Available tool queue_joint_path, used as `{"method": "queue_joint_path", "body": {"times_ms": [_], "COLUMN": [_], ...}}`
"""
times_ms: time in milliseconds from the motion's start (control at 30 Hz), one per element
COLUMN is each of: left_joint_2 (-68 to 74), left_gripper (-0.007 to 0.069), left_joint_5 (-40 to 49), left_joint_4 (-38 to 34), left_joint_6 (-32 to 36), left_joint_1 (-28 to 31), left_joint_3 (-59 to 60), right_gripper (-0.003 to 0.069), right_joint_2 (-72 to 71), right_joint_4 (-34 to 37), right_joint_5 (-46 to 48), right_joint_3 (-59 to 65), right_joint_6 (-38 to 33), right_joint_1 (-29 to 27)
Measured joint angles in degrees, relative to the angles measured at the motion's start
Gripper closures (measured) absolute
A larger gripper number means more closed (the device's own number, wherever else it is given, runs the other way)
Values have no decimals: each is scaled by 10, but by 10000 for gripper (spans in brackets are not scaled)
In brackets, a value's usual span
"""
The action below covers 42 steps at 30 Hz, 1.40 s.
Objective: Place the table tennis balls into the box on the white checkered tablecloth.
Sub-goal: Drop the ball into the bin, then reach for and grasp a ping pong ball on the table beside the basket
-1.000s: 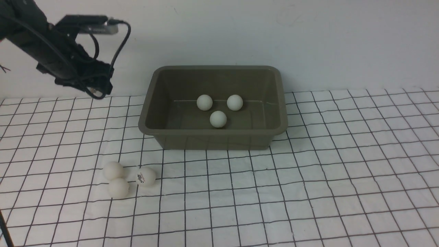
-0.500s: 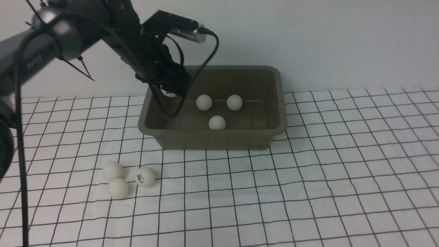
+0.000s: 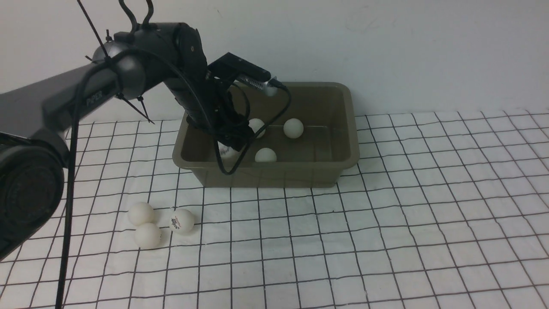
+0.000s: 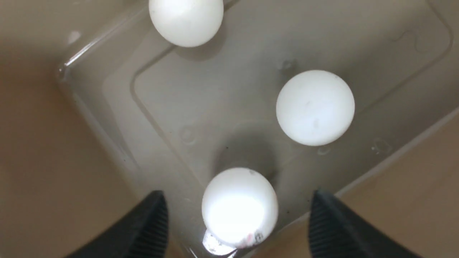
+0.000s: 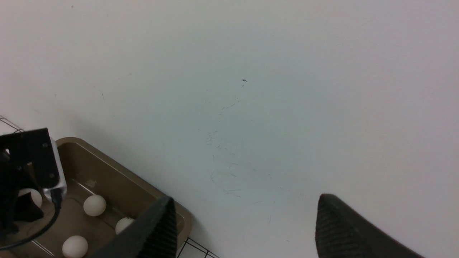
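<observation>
Down in the box (image 3: 279, 176), a ball (image 4: 239, 211) lies loose between the left end effector's (image 4: 236, 199) parted fingers (image 4: 150, 225).

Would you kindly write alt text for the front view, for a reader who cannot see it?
The robot's left gripper hangs inside an olive-green box, just above one white table tennis ball; three more balls lie inside. Another three balls sit clustered on the white checkered tablecloth, nearer the camera and to the box's left.
</observation>
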Motion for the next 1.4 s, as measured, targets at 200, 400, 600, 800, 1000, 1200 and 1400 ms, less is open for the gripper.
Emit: {"method": "queue_joint_path", "body": {"times_ms": [200,400,600,800,1000,1200,1400], "left_joint_2": [0,-18,-129,-176,-200,-227,-241], "left_gripper": [83,50,48,48,53,85,94], "left_joint_5": [3,75,174,186,186,185,113], "left_joint_4": [1,6,29,18,7,6,8], "left_joint_6": [0,-4,-24,-32,-34,-34,-34], "left_joint_1": [0,1,28,67,90,103,106], "left_joint_3": [-1,-29,-59,-33,69,202,288], "right_gripper": [184,184,185,185,185,185,185], "right_joint_2": [0,0,0,0,0,0,0], "right_joint_4": [0,0,0,0,0,1,3], "right_joint_5": [0,0,0,0,0,0,0], "right_joint_3": [0,0,0,0,0,0,8], "right_joint_6": [0,0,4,6,9,10,10], "right_joint_1": [0,0,0,0,0,0,0]}}
